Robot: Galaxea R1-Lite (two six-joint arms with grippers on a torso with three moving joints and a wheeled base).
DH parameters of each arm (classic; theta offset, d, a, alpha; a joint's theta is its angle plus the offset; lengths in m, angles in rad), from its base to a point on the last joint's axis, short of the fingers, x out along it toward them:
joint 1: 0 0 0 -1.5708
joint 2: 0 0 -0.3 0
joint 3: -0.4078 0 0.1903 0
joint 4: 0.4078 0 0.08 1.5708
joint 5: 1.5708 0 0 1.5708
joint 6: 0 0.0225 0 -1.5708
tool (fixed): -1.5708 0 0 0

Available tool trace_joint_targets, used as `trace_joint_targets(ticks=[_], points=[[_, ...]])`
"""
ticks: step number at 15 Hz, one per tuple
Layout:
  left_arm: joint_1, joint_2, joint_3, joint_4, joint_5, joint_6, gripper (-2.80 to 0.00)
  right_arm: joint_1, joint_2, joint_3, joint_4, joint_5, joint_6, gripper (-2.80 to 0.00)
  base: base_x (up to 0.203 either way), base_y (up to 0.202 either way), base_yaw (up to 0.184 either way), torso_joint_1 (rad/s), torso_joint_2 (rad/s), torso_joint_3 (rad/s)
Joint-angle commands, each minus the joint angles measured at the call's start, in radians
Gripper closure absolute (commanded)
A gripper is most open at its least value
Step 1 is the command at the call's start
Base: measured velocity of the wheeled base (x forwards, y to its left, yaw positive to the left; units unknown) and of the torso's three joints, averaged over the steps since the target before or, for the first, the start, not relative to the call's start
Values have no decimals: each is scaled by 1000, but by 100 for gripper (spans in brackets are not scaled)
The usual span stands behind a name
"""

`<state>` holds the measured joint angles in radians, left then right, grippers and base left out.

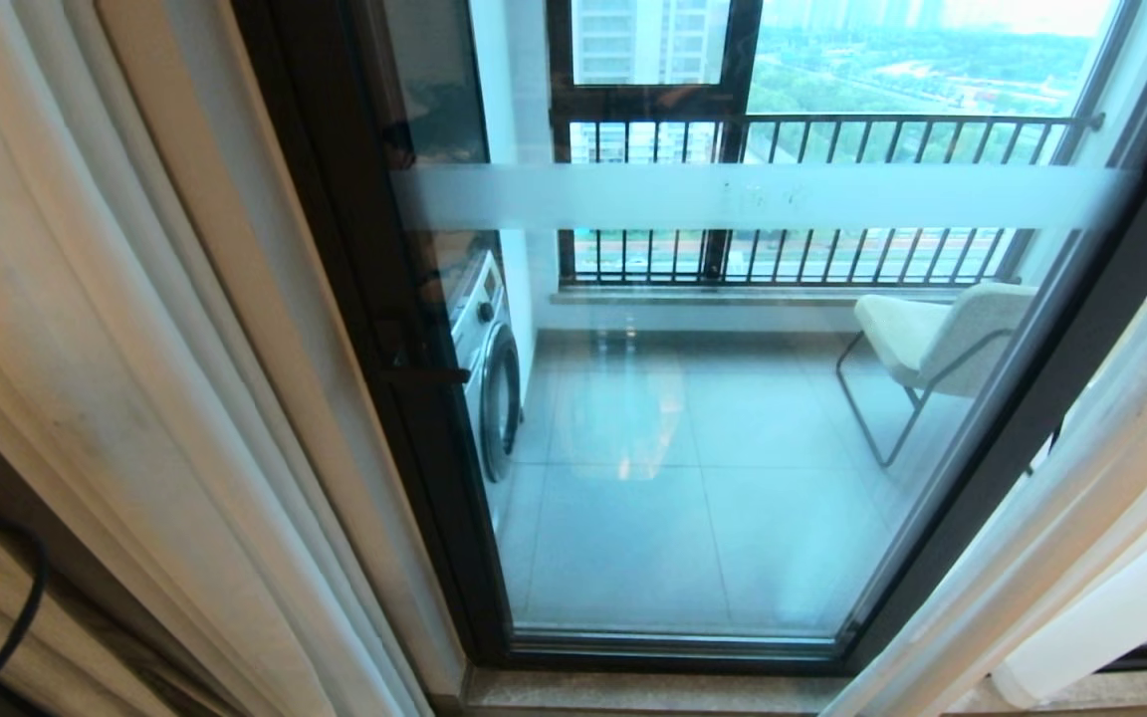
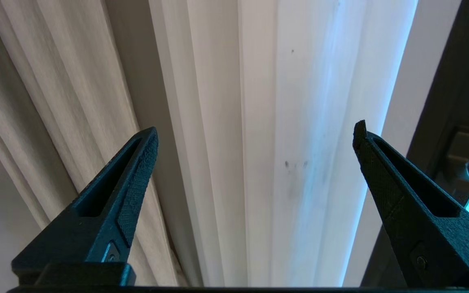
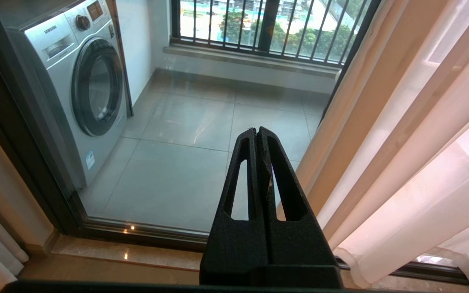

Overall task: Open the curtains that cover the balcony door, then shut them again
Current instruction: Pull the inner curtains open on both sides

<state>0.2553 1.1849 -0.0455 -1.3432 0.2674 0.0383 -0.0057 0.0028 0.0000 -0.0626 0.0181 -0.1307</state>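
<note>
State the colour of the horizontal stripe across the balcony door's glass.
Frosted white stripe on the balcony door; clearest in the head view.

We see a balcony floor (image 1: 693, 518) of large pale grey glossy tiles behind the glass. A silver front-loading washing machine (image 1: 486, 358) stands on it at the left, against the white wall. At the right a pale chair (image 1: 922, 344) rests on thin dark metal legs near the railing. On our side, a polished stone sill (image 3: 136, 254) runs along the foot of the dark door frame, and the curtains' (image 3: 385, 248) hems reach down to it.
</note>
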Motion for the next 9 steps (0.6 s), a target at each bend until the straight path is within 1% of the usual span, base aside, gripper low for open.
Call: trace_joint_targets(ticks=[1,5,6,9], points=[[-1,-22,25,-9,1,3,-280,0,-1,0,0,0,-1,0,0,0,0,0,0,0],[-34,-62,44,-4,6,8,-280,0,-1,0,0,-1,-1,0,0,0,0,0,0,0],[-36,-64,44,-4,5,9,0,0,-1,0,-1,0,-1,0,0,0,0,0,0,0],[-51,-103,44,18,0,18,0,0,-3,0,0,0,-1,0,0,0,0,0,0,0]])
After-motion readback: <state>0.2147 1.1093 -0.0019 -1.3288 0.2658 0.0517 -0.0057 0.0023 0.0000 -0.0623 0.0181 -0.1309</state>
